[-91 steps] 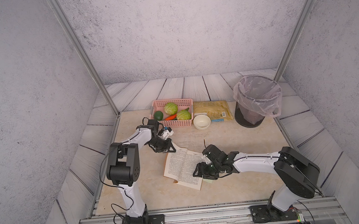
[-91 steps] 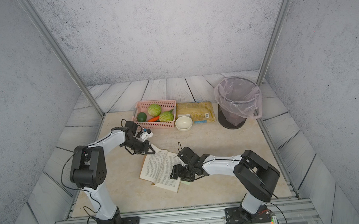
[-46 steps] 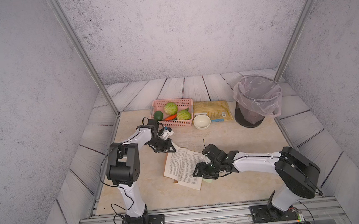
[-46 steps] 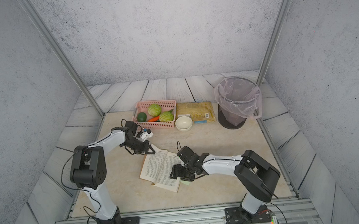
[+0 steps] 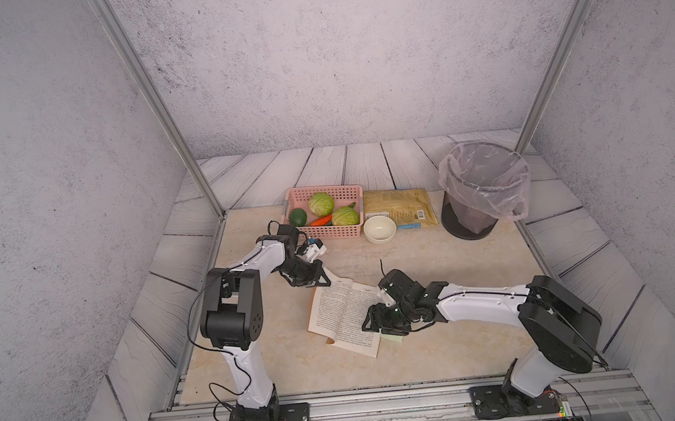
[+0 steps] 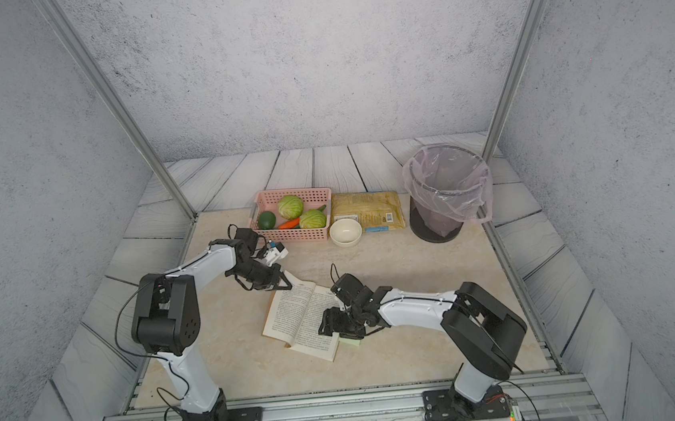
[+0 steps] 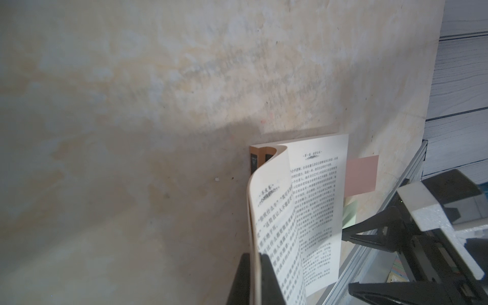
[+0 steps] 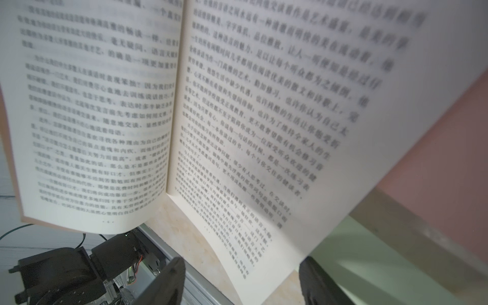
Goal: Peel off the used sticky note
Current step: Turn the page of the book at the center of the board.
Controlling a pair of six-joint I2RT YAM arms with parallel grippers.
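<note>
An open book (image 5: 338,311) (image 6: 295,313) lies in the middle of the table. My left gripper (image 5: 326,281) (image 6: 288,286) (image 7: 255,261) is shut on the far edge of its left-hand leaves, and they curl upward in the left wrist view. My right gripper (image 5: 381,325) (image 6: 334,328) (image 8: 241,264) hovers open over the right page's near outer corner, with nothing between its fingers. A green sticky note (image 5: 393,338) (image 6: 349,342) (image 7: 350,217) (image 8: 356,264) pokes out from under that page's edge. A pink sticky note (image 7: 361,174) (image 8: 435,171) sits beside it, hidden under my right gripper in both top views.
At the back stand a pink basket (image 5: 329,234) of vegetables, a white bowl (image 5: 379,229), a yellow packet (image 5: 400,210) and a lined bin (image 5: 480,190). A metal rail (image 5: 385,399) runs along the table's front edge.
</note>
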